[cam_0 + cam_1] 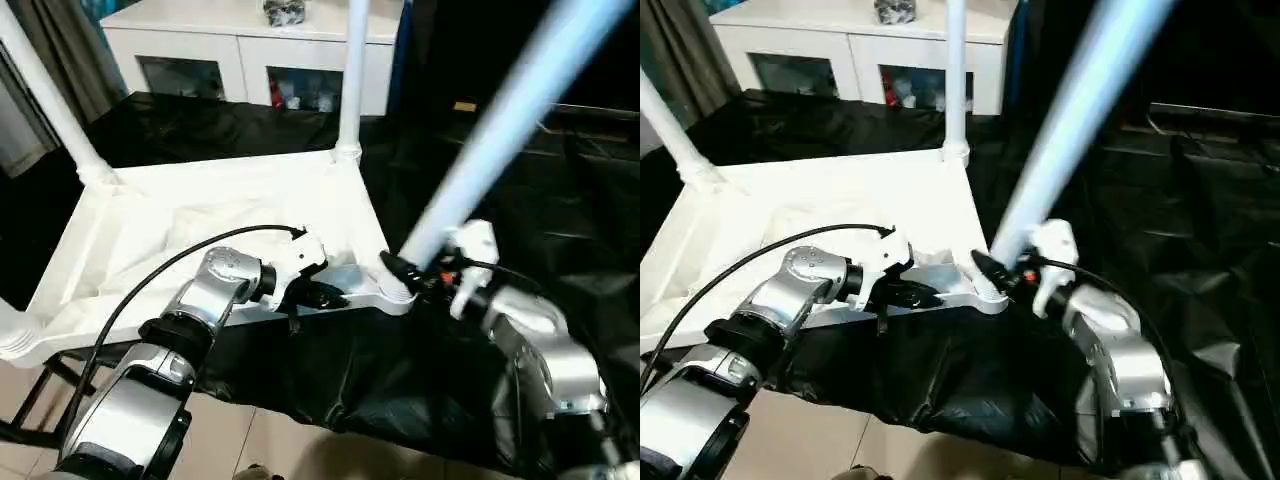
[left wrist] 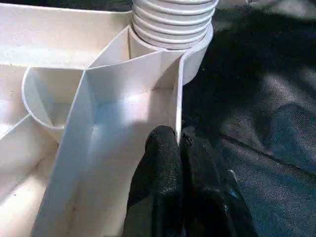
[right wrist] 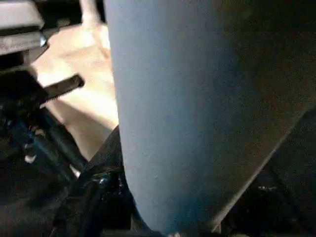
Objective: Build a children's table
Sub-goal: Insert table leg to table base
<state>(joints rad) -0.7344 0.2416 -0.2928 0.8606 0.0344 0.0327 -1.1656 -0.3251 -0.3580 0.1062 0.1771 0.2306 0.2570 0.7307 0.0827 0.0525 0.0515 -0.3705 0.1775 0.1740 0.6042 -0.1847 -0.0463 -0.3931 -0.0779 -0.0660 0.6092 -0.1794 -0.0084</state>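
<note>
Tabletop (image 1: 230, 225) is lying underside up on the black-covered work table (image 1: 560, 240). Left gripper (image 2: 178, 143) is pinching its thin rim wall, apparently steadying it, while right gripper (image 1: 405, 272) is clamping the fourth leg (image 1: 500, 130) at the near corner socket (image 1: 392, 296). Two legs (image 1: 350, 80) are standing behind, before a white cabinet (image 1: 240, 50).

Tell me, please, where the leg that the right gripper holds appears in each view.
Left eye view: the leg slants from the near corner socket to upper right.
Right eye view: the same slant, centre to top.
Left wrist view: not in view; the ribbed corner socket is at the top.
Right wrist view: close up, in the centre.
Shared landmark: the corner socket.
</note>
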